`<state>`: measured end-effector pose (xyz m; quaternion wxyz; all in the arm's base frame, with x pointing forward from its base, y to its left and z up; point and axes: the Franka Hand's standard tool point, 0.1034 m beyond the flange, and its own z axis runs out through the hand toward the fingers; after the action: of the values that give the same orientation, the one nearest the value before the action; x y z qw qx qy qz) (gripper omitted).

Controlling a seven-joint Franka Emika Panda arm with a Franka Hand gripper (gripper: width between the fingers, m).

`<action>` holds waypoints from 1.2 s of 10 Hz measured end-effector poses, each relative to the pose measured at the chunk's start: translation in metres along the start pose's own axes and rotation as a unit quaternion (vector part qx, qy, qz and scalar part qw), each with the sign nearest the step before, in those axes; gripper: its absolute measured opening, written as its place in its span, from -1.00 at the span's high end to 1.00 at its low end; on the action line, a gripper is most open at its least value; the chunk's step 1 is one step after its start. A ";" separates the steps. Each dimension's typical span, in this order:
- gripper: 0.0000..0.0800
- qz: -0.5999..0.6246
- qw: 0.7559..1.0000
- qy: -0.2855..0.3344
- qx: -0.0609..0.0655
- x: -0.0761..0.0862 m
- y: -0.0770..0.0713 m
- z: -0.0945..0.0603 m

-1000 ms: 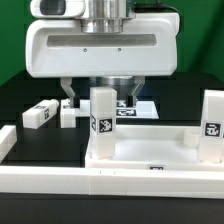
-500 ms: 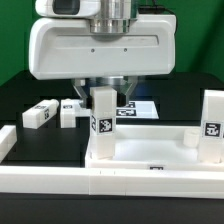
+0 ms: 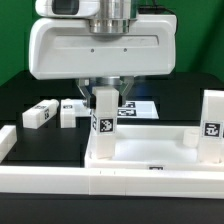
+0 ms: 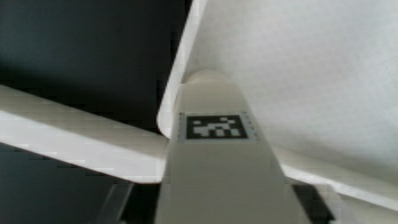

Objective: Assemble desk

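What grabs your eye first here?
The big white gripper, top centre of the exterior view, is shut on an upright leg at the tabletop's left corner in that view. A second leg stands at its right corner; a loose leg and its neighbour lie on the black table further left.

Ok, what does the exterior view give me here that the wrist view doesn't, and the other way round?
Exterior view only: the gripper closed on the top of the upright leg, a second upright leg at the tabletop's end on that view's right, one loose leg and another loose leg lying off to that view's left, and the marker board behind. Wrist view only: a close look along the gripped leg, its tag mid-frame. Both: that leg and the white tabletop.
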<state>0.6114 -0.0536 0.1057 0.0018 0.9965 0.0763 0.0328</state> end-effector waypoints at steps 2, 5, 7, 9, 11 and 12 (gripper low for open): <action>0.28 0.078 0.997 0.002 0.009 -0.001 0.002 0.000; 0.27 0.228 0.973 0.002 0.016 -0.002 0.003 0.001; 0.27 0.320 0.947 0.000 0.018 -0.002 0.002 0.001; 0.27 0.447 0.894 -0.004 0.018 -0.003 0.000 0.002; 0.27 0.521 0.853 -0.006 0.017 -0.002 -0.002 0.002; 0.27 0.557 0.830 -0.006 0.017 -0.002 -0.003 0.002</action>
<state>0.6091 -0.0510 0.1036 -0.0335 0.8701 -0.4913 0.0205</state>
